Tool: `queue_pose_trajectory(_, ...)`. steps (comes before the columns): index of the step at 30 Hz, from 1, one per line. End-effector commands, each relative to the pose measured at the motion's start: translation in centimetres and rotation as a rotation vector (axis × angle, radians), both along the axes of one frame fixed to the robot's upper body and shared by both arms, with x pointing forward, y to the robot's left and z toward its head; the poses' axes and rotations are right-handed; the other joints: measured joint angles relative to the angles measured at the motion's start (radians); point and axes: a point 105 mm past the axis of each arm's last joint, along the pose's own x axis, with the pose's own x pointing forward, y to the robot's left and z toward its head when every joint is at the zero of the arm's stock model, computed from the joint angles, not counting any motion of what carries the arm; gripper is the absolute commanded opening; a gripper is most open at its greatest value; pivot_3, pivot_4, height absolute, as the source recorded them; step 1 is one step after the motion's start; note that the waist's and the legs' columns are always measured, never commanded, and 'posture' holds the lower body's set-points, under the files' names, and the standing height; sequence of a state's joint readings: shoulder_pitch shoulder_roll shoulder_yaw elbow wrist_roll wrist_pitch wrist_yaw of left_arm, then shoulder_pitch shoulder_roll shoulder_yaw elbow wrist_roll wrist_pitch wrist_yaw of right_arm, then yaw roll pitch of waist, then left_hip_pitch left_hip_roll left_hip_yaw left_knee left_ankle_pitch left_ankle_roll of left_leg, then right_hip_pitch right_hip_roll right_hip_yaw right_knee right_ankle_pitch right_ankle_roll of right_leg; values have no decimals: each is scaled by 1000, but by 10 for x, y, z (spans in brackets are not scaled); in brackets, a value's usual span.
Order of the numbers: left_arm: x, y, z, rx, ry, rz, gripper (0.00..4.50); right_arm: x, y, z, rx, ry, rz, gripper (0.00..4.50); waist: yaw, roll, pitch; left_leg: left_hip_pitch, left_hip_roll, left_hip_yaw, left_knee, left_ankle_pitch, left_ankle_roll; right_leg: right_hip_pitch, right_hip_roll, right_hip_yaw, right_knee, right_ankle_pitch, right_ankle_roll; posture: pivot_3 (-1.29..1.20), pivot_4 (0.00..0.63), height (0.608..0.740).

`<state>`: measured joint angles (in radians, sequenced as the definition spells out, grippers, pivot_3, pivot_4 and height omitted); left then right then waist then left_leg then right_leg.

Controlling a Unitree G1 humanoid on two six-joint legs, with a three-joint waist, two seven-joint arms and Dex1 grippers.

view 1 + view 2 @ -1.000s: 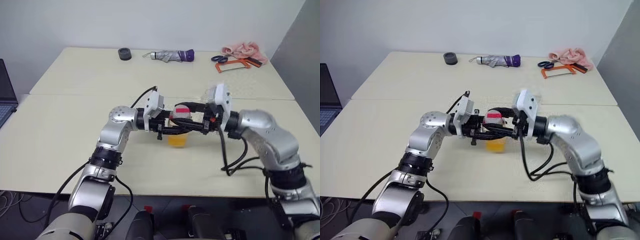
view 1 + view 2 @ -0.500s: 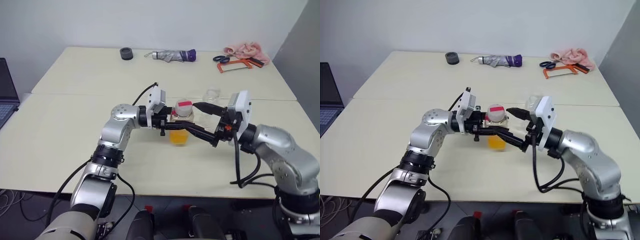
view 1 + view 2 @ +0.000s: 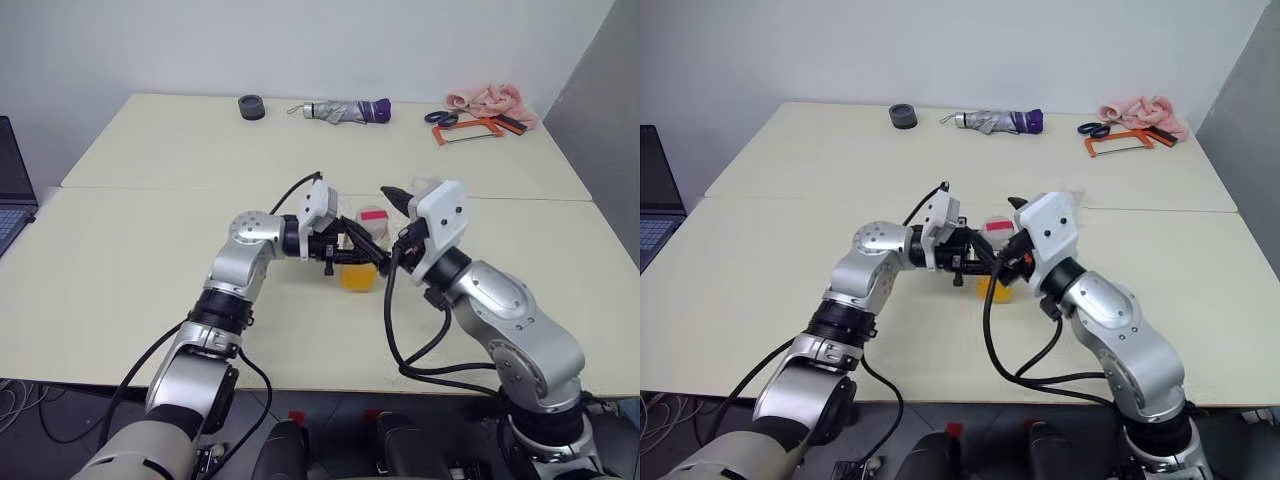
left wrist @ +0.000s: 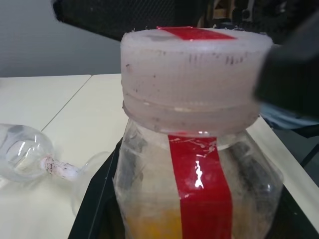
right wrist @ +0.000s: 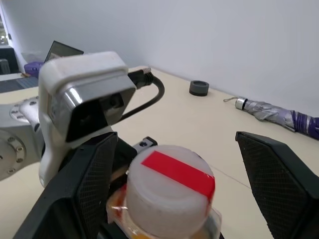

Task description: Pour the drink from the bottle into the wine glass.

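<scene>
bottle point(image 4: 194, 149) in left gripper point(image 3: 352, 252)

Capped bottle point(image 4: 194, 164), toppled wine glass point(image 4: 30, 159) beside

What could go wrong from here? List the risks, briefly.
1. The cap is on the bottle, and the right pincer stands open on either side of it; closing off-centre could slip or twist the bottle in the left pincer.
2. The wine glass appears to lie on its side, so pouring the drink now would likely spill.
</scene>
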<state>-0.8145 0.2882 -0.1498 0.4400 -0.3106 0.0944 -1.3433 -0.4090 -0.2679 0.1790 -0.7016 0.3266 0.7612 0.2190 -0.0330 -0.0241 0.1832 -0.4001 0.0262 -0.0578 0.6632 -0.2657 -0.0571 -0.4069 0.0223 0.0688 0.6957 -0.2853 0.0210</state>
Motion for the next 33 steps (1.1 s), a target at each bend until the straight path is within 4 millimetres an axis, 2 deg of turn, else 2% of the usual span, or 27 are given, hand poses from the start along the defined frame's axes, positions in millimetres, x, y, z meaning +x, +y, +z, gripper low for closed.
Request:
queue_pose_trajectory(1,0,-3,15,-28,-68,-12,1789,-3,-2,7,3,-28,7,4031,0,0,0,0,0,0,0,0,0,0,0,0,0,0,0,0,150,740)
queue_pose_trajectory(5,1,-3,15,-33,-71,-6,1789,-1,-3,1,-5,4,7,3195,0,0,0,0,0,0,0,0,0,0,0,0,0,0,0,0,150,740)
queue_pose_trajectory(9,1,-3,15,-39,-73,-2,1788,-2,-2,-6,-19,28,21,1879,0,0,0,0,0,0,0,0,0,0,0,0,0,0,0,0,150,740)
queue_pose_trajectory(14,0,-2,16,-40,-72,-9,1787,-10,4,0,4,-15,114,1884,0,0,0,0,0,0,0,0,0,0,0,0,0,0,0,0,150,740)
queue_pose_trajectory(15,-2,-1,16,-36,-66,-23,1787,-17,10,4,4,-42,210,1884,0,0,0,0,0,0,0,0,0,0,0,0,0,0,0,0,150,740)
queue_pose_trajectory(17,-9,0,14,-8,-62,-69,1787,-28,16,-1,-122,-97,429,1883,-1,0,0,0,0,0,0,0,0,0,0,0,0,0,0,0,150,740)
queue_pose_trajectory(19,-15,1,15,18,-69,-110,1784,-28,12,-14,-309,-87,626,1884,-4,1,1,0,-1,1,0,0,0,0,0,0,0,0,0,0,150,740)
queue_pose_trajectory(21,-18,2,18,21,-74,-122,1783,-22,6,-19,-382,-7,752,1885,-6,1,1,1,-1,1,0,0,0,1,0,0,0,0,0,0,150,740)
queue_pose_trajectory(24,-19,1,20,20,-80,-124,1778,-13,2,-17,-385,64,807,1885,-8,2,1,2,1,0,0,0,0,1,1,-1,0,0,0,0,150,740)
queue_pose_trajectory(27,-18,0,22,-5,-78,-97,1764,-4,-3,-10,-335,65,749,1885,-7,2,1,1,1,-1,-1,0,0,1,1,-2,0,0,-1,0,150,740)
queue_pose_trajectory(28,-17,0,23,-13,-75,-88,1764,0,-7,-5,-298,59,708,2445,-7,2,1,0,1,-1,0,0,0,0,1,-2,0,0,-1,0,150,740)
queue_pose_trajectory(30,-17,0,22,-21,-70,-78,1761,1,-14,5,-236,35,644,2887,-3,2,1,0,0,-1,0,0,0,0,0,-2,0,0,-1,0,150,740)
queue_pose_trajectory(33,-16,0,20,-30,-62,-61,1743,-3,-26,20,-154,-17,518,3894,1,2,1,0,0,-1,0,0,0,0,-2,-2,1,0,-1,0,150,740)
